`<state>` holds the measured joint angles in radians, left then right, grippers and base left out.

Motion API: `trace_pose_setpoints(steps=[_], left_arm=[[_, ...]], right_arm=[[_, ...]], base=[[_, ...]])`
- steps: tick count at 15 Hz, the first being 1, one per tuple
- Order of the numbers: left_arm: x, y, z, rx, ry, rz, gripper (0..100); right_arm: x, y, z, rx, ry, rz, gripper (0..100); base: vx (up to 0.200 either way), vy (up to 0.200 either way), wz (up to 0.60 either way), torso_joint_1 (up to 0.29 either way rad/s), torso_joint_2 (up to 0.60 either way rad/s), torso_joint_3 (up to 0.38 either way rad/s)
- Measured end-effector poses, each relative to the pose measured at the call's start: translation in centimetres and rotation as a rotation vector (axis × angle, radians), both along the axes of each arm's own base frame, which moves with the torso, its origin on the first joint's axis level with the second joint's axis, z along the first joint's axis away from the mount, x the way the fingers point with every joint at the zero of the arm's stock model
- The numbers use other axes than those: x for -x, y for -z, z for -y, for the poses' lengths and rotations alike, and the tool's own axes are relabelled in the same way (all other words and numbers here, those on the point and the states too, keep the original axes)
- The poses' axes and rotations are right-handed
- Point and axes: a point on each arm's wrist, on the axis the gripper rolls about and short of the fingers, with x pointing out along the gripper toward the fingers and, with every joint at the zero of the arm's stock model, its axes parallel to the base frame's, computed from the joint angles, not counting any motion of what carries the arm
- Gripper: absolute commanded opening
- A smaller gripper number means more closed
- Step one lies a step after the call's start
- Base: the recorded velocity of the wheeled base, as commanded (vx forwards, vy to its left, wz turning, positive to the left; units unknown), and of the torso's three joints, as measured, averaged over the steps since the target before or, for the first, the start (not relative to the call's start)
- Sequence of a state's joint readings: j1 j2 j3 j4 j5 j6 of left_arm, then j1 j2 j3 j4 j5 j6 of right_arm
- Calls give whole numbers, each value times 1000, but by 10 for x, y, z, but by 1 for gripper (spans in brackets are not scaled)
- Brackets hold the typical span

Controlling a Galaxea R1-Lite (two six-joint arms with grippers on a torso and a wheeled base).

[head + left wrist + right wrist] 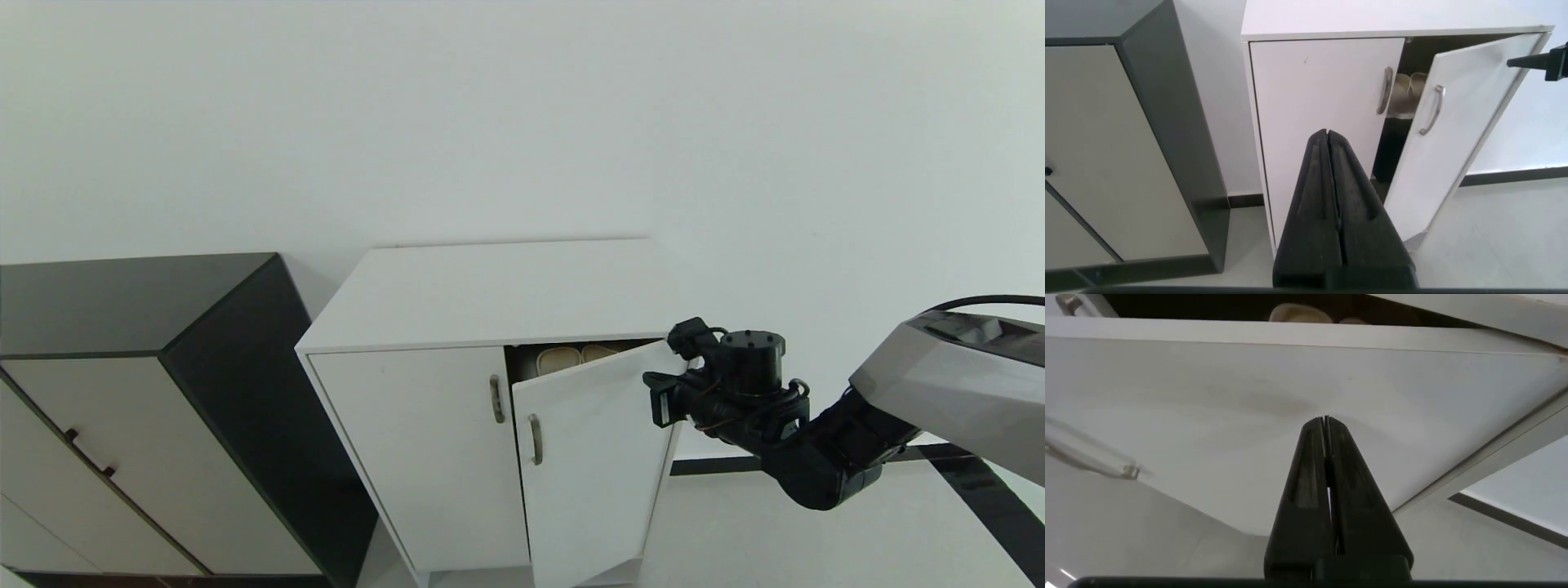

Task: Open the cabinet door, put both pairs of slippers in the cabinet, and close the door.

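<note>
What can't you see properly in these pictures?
- Slippers: head view, the half-open right door hides all but their ends, so the pairs can't be counted.
- Lower shelves: left wrist view, dark gap behind the door.
- Foot of the white cabinet: head view, cut off by the bottom edge.
- Right gripper: right wrist view, contact with the door unclear.

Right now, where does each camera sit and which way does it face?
Head view: on the head, looking forward and down at the white cabinet; right arm shows.
Left wrist view: on the left wrist, facing the cabinet front; shut left fingers show.
Right wrist view: on the right wrist, close to the ajar door; shut right fingers show.
Shared: all show the slippers inside.
</note>
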<state>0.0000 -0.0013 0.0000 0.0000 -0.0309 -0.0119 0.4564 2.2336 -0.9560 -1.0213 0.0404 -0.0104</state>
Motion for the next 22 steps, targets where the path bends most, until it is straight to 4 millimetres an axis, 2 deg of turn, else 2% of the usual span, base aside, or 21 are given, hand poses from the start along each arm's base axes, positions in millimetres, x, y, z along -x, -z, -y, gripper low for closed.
trace_pose_setpoints(steps=[22], left_arm=[[0,0,0,-1,0,0,0]], right_arm=[[-24,4,3,-12,53,32,0]], base=[[0,0,0,0,0,0]])
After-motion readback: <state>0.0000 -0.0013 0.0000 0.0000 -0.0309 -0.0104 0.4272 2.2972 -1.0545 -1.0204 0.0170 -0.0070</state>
